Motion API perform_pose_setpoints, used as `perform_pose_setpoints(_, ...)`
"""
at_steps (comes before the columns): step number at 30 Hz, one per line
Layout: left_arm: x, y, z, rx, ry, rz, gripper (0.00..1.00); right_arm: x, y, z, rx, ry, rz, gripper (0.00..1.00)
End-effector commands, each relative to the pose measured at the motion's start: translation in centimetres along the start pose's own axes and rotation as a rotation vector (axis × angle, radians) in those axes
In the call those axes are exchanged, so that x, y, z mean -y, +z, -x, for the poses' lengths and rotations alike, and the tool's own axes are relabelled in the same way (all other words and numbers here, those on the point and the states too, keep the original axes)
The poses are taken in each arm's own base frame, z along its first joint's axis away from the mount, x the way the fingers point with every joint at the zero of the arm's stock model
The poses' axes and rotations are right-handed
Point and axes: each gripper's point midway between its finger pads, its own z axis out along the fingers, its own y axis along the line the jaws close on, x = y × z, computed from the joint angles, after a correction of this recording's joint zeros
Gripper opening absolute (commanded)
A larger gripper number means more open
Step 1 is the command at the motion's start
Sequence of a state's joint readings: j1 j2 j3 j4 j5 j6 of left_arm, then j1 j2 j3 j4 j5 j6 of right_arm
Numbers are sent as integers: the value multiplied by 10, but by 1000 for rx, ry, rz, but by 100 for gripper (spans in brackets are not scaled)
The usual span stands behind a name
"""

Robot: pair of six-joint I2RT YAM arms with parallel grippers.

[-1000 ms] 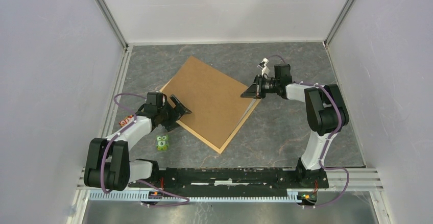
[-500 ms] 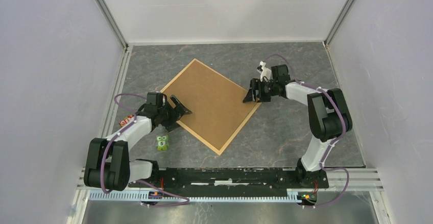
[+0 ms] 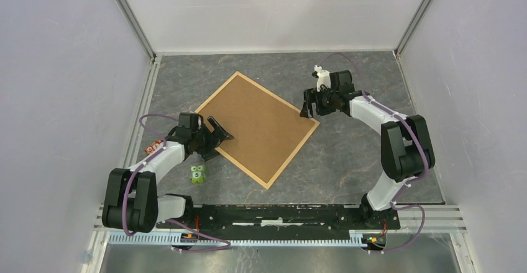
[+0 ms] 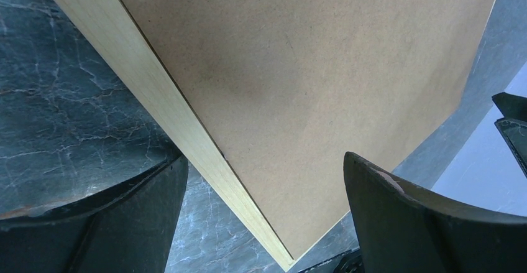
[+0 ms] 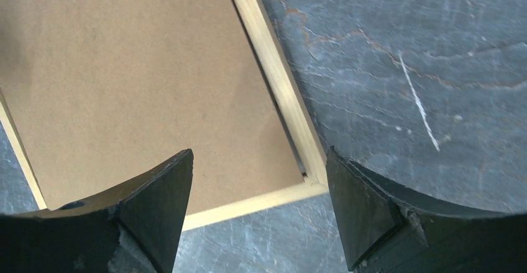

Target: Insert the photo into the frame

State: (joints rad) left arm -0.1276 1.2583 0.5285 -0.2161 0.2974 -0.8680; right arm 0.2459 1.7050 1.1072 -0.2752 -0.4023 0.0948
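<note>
The frame (image 3: 294, 155), thin light wood strips, lies flat on the table turned like a diamond. A plain brown backing board (image 3: 255, 124) lies inside it and fills it. The photo is hidden. My left gripper (image 3: 215, 141) is open at the frame's left edge, one finger over the board and one outside the strip (image 4: 186, 136). My right gripper (image 3: 309, 108) hangs open just above the frame's right corner (image 5: 307, 183), holding nothing. In the right wrist view a narrow dark gap shows between the board and the right-hand strip.
A small green toy with a 5 on it (image 3: 197, 173) stands near the left arm. A small reddish object (image 3: 152, 147) lies by the left wall rail. Enclosure walls close in the table on three sides.
My right gripper opened and let go of the board's right corner, then drew back a little. The board dropped from tilted to flat inside the frame. The left arm stayed still.
</note>
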Motion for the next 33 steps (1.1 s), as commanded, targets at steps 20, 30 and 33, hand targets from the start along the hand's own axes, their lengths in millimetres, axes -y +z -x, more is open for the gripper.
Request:
perform_pose_setpoints(20, 10, -1, -8, -39, -10, -62, 100, -24, 42, -26, -31, -28, 88, 64)
perform_pose_setpoints(30, 14, -1, -9, -48, -21, -81, 100, -48, 48, -45, -65, -10, 139, 61)
perform_pose_setpoints(33, 15, -1, -9, -49, -23, -86, 100, -67, 42, -42, -31, 15, 221, 62)
